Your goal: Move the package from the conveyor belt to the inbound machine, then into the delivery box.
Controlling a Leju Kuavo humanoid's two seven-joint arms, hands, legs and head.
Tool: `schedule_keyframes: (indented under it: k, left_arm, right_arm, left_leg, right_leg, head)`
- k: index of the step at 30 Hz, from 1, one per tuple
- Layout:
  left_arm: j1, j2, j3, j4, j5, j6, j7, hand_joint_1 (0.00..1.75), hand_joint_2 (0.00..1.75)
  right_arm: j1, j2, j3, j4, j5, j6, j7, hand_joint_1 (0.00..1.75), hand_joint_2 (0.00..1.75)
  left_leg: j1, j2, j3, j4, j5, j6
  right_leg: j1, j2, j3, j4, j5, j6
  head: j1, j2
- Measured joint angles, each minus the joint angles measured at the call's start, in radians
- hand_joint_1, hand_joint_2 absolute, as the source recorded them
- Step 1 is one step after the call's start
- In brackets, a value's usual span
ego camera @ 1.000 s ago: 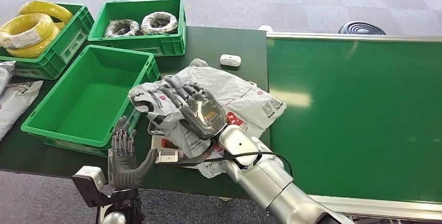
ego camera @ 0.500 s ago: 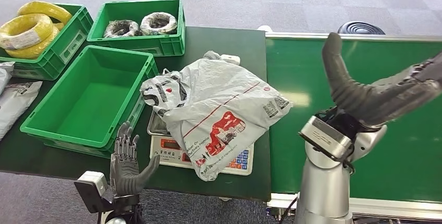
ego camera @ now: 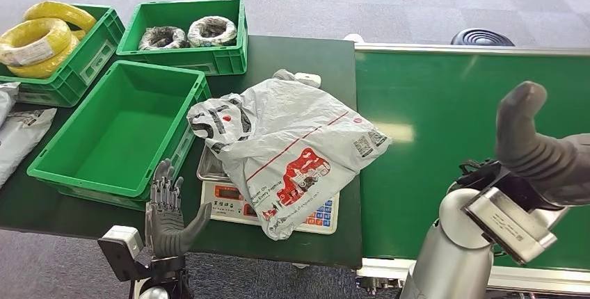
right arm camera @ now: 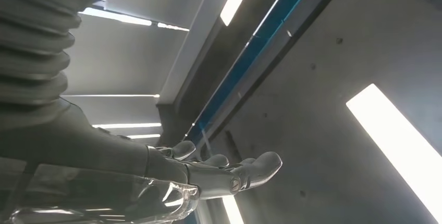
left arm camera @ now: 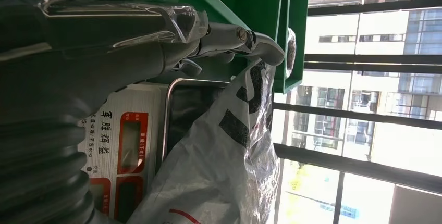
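The grey package lies on the weighing scale at the dark table's front edge, beside the green conveyor belt; left hand and right hand are both empty, fingers apart; grey carpet behind.

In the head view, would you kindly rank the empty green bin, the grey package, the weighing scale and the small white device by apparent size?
1. Empty green bin and grey package: alike.
2. Weighing scale, mostly covered, so unsure.
3. Small white device.
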Motion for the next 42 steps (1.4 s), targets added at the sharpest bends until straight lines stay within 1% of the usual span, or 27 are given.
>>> schedule_keyframes:
  k: [2,3,6,7,9,13,15,17,19,22,26,28,29,31,32,34,36,39,42]
  left_arm:
    - [-0.001,0.0,0.003,-0.004,-0.028,0.022,0.0,0.0,1.75]
    - [-0.001,0.0,0.005,-0.011,-0.054,0.049,0.0,0.0,1.75]
    - [-0.01,0.005,0.002,-0.053,-0.152,0.169,0.0,0.0,1.75]
    - [-0.015,0.007,-0.001,-0.068,-0.174,0.196,0.0,0.0,1.75]
    - [-0.022,0.011,-0.006,-0.091,-0.19,0.215,0.0,0.0,1.75]
    - [-0.025,0.016,-0.01,-0.114,-0.195,0.223,0.0,0.0,1.75]
    - [-0.031,0.021,-0.017,-0.121,-0.22,0.252,0.0,0.0,1.75]
    - [-0.06,0.034,-0.042,-0.123,-0.323,0.318,0.0,0.0,1.75]
    - [-0.117,0.045,-0.08,-0.1,-0.486,0.368,0.008,0.0,1.75]
    - [-0.233,0.04,-0.132,-0.014,-0.694,0.376,0.067,0.0,1.75]
    - [-0.389,0.022,-0.192,0.094,-0.901,0.354,0.214,0.0,1.75]
    - [-0.475,0.004,-0.226,0.164,-1.021,0.3,0.301,0.0,1.75]
    - [-0.521,-0.011,-0.248,0.211,-1.098,0.254,0.348,0.0,1.75]
    - [-0.606,-0.049,-0.304,0.324,-1.247,0.166,0.435,0.0,1.75]
    - [-0.637,-0.07,-0.334,0.385,-1.307,0.141,0.466,0.0,1.75]
    - [-0.68,-0.11,-0.384,0.501,-1.369,0.139,0.493,0.0,1.75]
    - [-0.711,-0.14,-0.419,0.602,-1.393,0.152,0.5,0.0,1.75]
    - [-0.741,-0.166,-0.453,0.709,-1.408,0.16,0.503,0.0,1.75]
    - [-0.758,-0.183,-0.481,0.785,-1.435,0.145,0.503,0.0,1.75]
  right_arm:
    - [0.007,0.0,-0.001,-0.028,0.006,0.0,0.0,0.0,0.0]
    - [0.013,0.0,-0.001,-0.039,0.01,0.0,0.0,0.0,0.0]
    - [0.037,0.001,-0.002,-0.05,0.019,0.0,0.0,0.0,0.0]
    - [0.046,0.003,-0.002,-0.051,0.02,0.0,0.0,0.0,0.0]
    - [0.059,0.007,-0.001,-0.053,0.023,0.0,0.0,0.0,0.0]
    - [0.069,0.008,-0.001,-0.057,0.022,0.0,0.0,0.0,0.0]
    - [0.076,0.008,0.0,-0.058,0.007,0.0,0.0,0.0,0.0]
    - [0.09,0.008,0.003,-0.058,-0.024,0.0,0.017,0.0,0.0]
    - [0.106,0.008,0.008,-0.056,-0.067,0.0,0.03,0.0,0.0]
    - [0.141,0.008,0.024,-0.046,-0.143,0.0,0.013,0.0,0.0]
    - [0.179,0.011,0.064,-0.029,-0.175,0.001,0.01,0.0,0.0]
    - [0.189,0.012,0.082,-0.012,-0.189,0.001,0.009,0.0,0.0]
    - [0.193,0.014,0.089,0.001,-0.195,0.001,0.009,0.0,0.0]
    - [0.205,0.015,0.102,0.025,-0.2,0.001,0.008,0.0,0.0]
    - [0.211,0.016,0.107,0.034,-0.202,0.001,0.008,0.0,0.0]
    - [0.224,0.016,0.113,0.045,-0.202,0.001,0.008,0.0,0.0]
    - [0.236,0.016,0.116,0.055,-0.202,0.001,0.007,0.0,0.0]
    - [0.247,0.016,0.12,0.065,-0.202,0.001,0.007,0.0,0.0]
    - [0.255,0.016,0.121,0.072,-0.201,0.001,0.007,0.0,0.0]
  left_leg:
    - [0.0,0.0,0.0,0.0,0.0,0.0]
    - [0.0,0.0,0.0,0.0,0.0,0.0]
    - [0.0,0.0,0.0,0.0,0.0,0.0]
    - [0.0,0.0,0.0,0.0,0.0,0.0]
    - [0.0,0.0,0.0,0.0,0.0,0.0]
    - [0.0,0.0,0.001,0.0,0.0,0.0]
    - [0.0,0.0,0.001,0.0,0.0,0.0]
    - [0.0,-0.001,0.0,0.0,0.0,0.0]
    - [0.0,-0.002,0.0,0.0,0.0,0.0]
    - [0.0,-0.002,0.001,0.0,0.0,0.0]
    - [0.0,-0.001,0.002,0.0,0.001,0.0]
    - [0.0,-0.001,0.002,0.0,0.001,0.0]
    - [0.0,-0.001,0.003,0.001,0.001,0.0]
    - [0.0,-0.001,0.002,0.001,0.001,0.0]
    - [0.0,-0.001,0.002,0.0,0.001,0.001]
    - [-0.001,0.0,0.002,0.001,0.001,0.001]
    - [-0.001,0.0,0.002,0.001,0.0,0.001]
    - [0.0,0.0,0.001,0.0,0.0,0.0]
    - [0.0,0.0,0.001,0.0,0.0,0.0]
  right_leg:
    - [0.0,0.0,0.0,0.0,0.0,0.0]
    - [0.0,0.0,0.0,0.0,0.0,0.0]
    - [0.0,0.0,0.0,0.0,0.0,0.0]
    - [0.0,0.0,0.0,0.0,0.0,0.0]
    - [0.0,0.0,0.001,0.0,0.0,0.0]
    - [0.0,0.0,0.001,0.0,0.0,0.0]
    - [0.0,0.0,0.001,0.0,0.0,0.0]
    - [0.0,-0.001,0.0,0.0,0.0,0.0]
    - [0.0,-0.002,0.001,0.0,0.0,0.0]
    - [0.0,-0.002,0.003,0.0,0.0,0.0]
    - [0.0,-0.001,0.002,0.0,0.001,-0.001]
    - [0.0,-0.001,0.003,0.0,0.001,-0.001]
    - [0.0,-0.001,0.003,0.0,0.001,-0.001]
    - [0.0,-0.001,0.004,0.0,0.001,-0.001]
    - [0.0,-0.001,0.003,0.0,0.001,-0.001]
    - [-0.001,0.0,0.003,0.0,0.001,0.0]
    - [-0.001,0.0,0.002,0.0,0.001,0.0]
    - [0.0,0.0,0.001,0.0,0.001,-0.001]
    - [0.0,0.0,0.001,0.0,0.001,-0.001]
  head:
    - [0.0,0.0]
    - [0.0,0.0]
    - [0.0,0.0]
    - [0.0,0.0]
    - [0.0,0.0]
    - [0.0,0.0]
    - [0.0,0.0]
    - [0.0,0.0]
    - [0.0,0.0]
    - [0.0,0.0]
    - [0.0,0.0]
    - [0.0,0.0]
    - [0.0,0.0]
    - [0.0,0.0]
    - [0.0,0.0]
    - [0.0,0.0]
    - [0.0,0.0]
    - [0.0,0.0]
    - [0.0,0.0]
